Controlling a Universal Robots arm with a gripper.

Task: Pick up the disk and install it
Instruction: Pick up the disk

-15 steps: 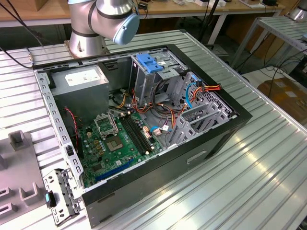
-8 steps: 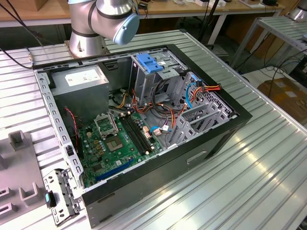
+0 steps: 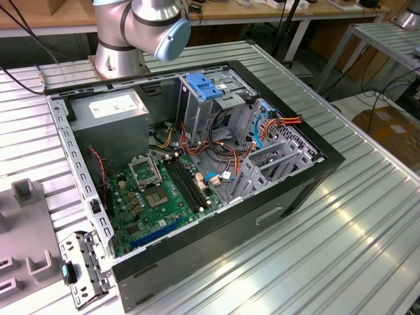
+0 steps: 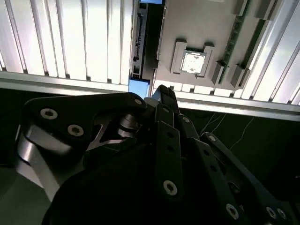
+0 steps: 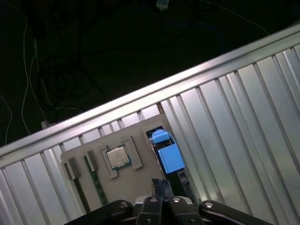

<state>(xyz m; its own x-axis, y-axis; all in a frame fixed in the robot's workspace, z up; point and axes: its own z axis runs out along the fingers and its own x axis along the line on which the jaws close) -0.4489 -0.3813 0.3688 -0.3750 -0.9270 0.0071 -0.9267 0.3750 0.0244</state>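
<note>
We saw the gripper (image 5: 161, 185) pinched together, empty, above the disk (image 5: 170, 158) | risk, we judged: closed tips could ram its blue rail, shoving it askew beside the grey tray (image 5: 139, 182)

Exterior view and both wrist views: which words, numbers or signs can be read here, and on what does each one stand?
No text can be read.
White sticker on the power supply: it carries print, too small to read.
Green circuit board: any markings are too small to read.
Chip in the grey tray: its top is too blurred to read in both wrist views.
</note>
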